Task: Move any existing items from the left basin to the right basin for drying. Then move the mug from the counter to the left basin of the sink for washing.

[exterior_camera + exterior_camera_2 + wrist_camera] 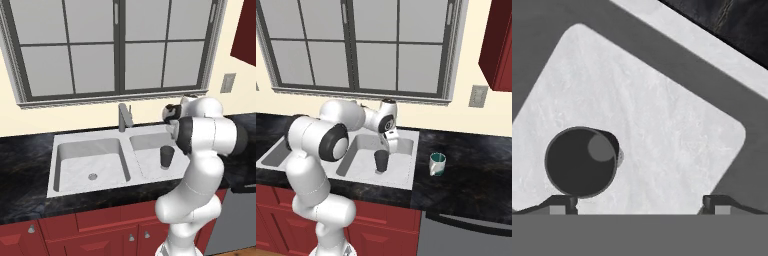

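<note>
We see the tumbler upright in the right basin, near the basin's middle, with bare floor open toward the right and near walls. The gripper hangs above it with jaws spread wide, holding nothing; in the hand view the tumbler's dark round mouth sits beside the left fingertip, not between the two. The left basin holds only its drain hole.

The tumbler is dark grey, tapered, no handle. The mug, white with teal-green inside, stands on the counter right of the sink, well apart from the rim, with open black stone around it.

Sink metal is light grey with a wide flat rim; the faucet rises at the back between basins. Behind it a large window and cream wall; red cabinet fronts below the counter.
</note>
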{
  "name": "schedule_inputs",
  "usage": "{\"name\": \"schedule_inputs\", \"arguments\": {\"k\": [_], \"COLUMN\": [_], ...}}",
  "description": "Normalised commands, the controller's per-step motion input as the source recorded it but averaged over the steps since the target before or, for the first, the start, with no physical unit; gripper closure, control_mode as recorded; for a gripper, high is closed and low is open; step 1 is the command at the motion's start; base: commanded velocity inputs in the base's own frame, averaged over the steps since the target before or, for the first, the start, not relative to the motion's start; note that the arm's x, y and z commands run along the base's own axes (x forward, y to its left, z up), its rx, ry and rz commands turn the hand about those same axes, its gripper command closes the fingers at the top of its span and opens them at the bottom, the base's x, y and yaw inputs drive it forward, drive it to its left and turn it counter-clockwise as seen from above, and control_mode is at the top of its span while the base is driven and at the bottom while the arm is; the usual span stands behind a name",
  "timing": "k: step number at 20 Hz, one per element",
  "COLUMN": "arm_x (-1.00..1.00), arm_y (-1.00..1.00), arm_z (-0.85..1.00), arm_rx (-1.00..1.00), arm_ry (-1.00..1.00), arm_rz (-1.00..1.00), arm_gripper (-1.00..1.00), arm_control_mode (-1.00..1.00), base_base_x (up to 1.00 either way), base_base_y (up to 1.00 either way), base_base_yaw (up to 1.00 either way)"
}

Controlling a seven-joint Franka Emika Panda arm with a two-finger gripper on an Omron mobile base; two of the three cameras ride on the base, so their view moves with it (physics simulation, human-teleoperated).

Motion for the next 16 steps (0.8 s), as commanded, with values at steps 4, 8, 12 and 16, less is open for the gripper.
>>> {"name": "schedule_inputs", "arguments": {"k": [4, 8, 12, 16], "arm_x": [-0.19, -0.21, -0.24, -0.32], "arm_y": [-0.18, -0.21, -0.23, -0.24], "arm_z": [0.3, 0.23, 0.16, 0.05], "arm_rx": [0.0, 0.0, 0.0, 0.0], "arm_ry": [0.1, 0.08, 0.03, 0.0], "arm_rz": [-0.06, -0.07, -0.06, -0.04], "arm_gripper": [-1.0, -1.0, -1.0, -1.0], "arm_control_mode": [-1.0, -1.0, -1.0, -1.0], "base_base_x": [0.0, 0.0, 0.0, 0.0], "base_base_y": [0.0, 0.0, 0.0, 0.0], "base_base_yaw": [0.0, 0.0, 0.0, 0.0]}}
